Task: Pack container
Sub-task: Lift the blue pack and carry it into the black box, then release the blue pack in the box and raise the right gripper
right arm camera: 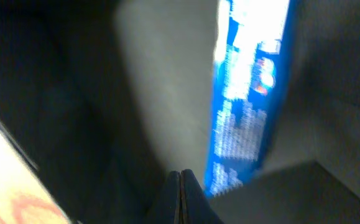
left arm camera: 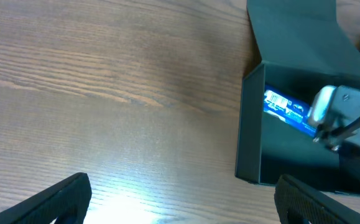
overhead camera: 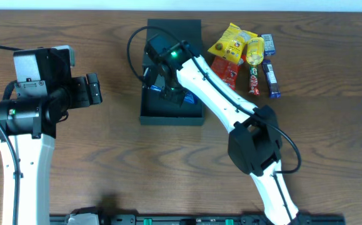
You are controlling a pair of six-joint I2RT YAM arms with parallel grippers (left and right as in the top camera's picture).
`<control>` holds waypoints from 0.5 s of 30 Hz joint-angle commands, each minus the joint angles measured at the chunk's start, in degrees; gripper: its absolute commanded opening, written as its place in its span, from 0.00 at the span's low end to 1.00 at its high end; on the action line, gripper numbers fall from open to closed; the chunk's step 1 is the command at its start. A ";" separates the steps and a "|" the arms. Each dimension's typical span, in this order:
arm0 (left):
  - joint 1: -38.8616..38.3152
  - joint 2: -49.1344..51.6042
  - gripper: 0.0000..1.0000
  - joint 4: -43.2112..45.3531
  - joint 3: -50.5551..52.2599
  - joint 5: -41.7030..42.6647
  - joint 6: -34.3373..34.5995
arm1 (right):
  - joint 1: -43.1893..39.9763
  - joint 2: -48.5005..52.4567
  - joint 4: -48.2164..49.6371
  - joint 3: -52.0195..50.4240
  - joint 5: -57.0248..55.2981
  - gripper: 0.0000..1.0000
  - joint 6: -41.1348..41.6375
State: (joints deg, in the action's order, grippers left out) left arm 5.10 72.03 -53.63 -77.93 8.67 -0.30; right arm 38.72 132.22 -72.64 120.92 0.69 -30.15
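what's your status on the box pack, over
Left gripper open, over bare table left of container. Right gripper shut inside it, beside blue packet. Snack pile on table, right of container. Nothing blocking.

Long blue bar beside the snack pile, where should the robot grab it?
Probably its middle, from straight above, jaws across the narrow width. The long blue bar lies flat on the table, thin, with bare wood on its outer side.
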 commanded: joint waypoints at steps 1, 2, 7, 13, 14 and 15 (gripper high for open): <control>0.24 -0.52 0.95 -0.15 -0.57 0.37 -1.05 | -0.13 -1.60 2.45 -5.09 3.45 0.01 0.90; 0.24 -0.52 0.95 -0.15 -0.57 0.37 -1.03 | -0.11 -1.60 3.63 -6.40 2.51 0.01 0.92; 0.24 -0.52 0.95 -0.15 -0.57 0.39 -1.03 | -0.17 -1.60 9.86 -11.52 -2.73 0.01 0.98; 0.24 -0.52 0.95 -0.15 -0.57 0.39 -1.03 | -0.17 -1.60 18.71 -15.89 -10.95 0.01 0.96; 0.24 -0.52 0.95 -0.17 -0.57 0.39 -1.03 | -0.17 -1.60 19.76 -16.37 -12.24 0.01 0.96; 0.24 -0.52 0.95 -0.17 -0.57 0.39 -1.03 | -0.17 -1.60 20.85 -16.81 -13.97 0.01 0.94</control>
State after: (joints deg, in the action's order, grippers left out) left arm 5.10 72.03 -53.63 -77.93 8.67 -0.30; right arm 38.70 132.05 -53.43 105.23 -6.96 -30.09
